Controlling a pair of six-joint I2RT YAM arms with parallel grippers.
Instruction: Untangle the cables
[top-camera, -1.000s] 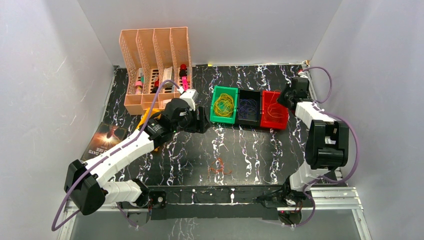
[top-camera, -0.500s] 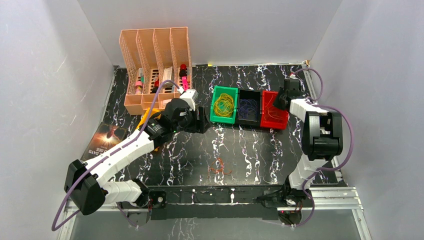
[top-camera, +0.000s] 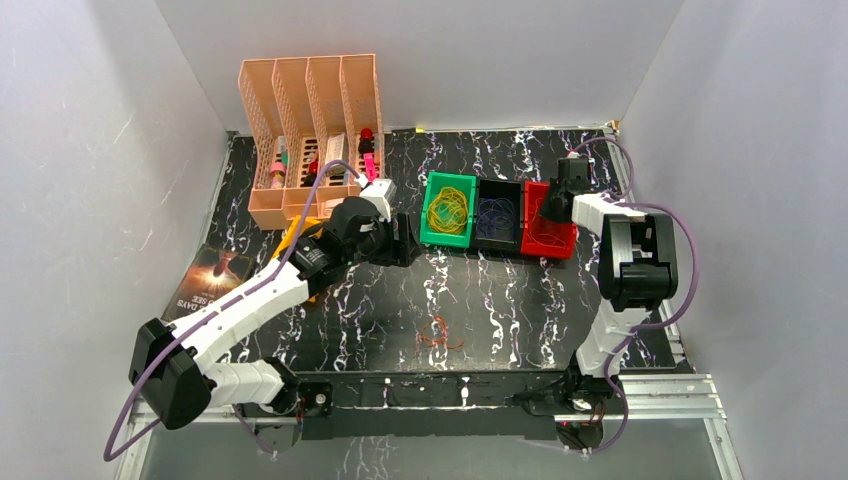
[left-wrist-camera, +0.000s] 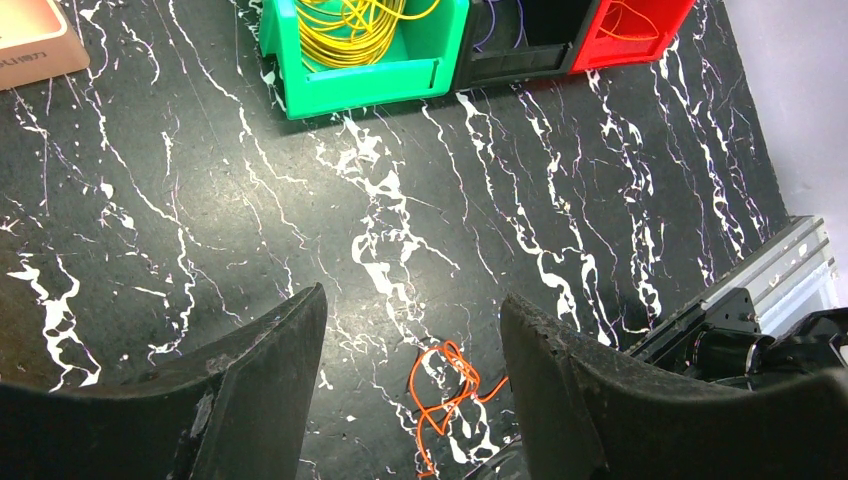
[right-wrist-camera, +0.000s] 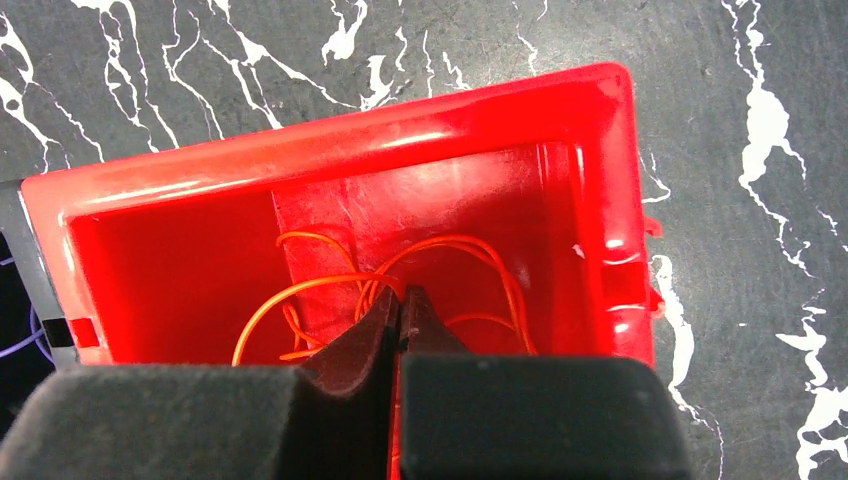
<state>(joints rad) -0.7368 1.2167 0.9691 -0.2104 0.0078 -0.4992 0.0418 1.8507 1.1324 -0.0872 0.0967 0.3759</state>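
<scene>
A small tangle of orange cables (top-camera: 437, 333) (left-wrist-camera: 447, 385) lies on the black marbled table near the front edge. Yellow cables (top-camera: 447, 208) (left-wrist-camera: 345, 30) fill the green bin (top-camera: 428, 236). Blue-purple ones (top-camera: 496, 212) lie in the black bin, and orange loops (right-wrist-camera: 300, 290) lie in the red bin (top-camera: 560, 246) (right-wrist-camera: 330, 140). My right gripper (top-camera: 553, 205) (right-wrist-camera: 400, 293) hangs inside the red bin, jaws pressed together with an orange loop at their tips. My left gripper (top-camera: 405, 240) (left-wrist-camera: 410, 300) hovers open just left of the green bin, holding nothing.
A peach slotted rack (top-camera: 310, 120) with small items stands at the back left. A book (top-camera: 210, 275) lies at the left edge, and something yellow (top-camera: 290, 238) peeks out under the left arm. An aluminium rail (top-camera: 660, 395) runs along the near edge.
My right arm has lowered its gripper into the red bin. The left arm has stayed still.
</scene>
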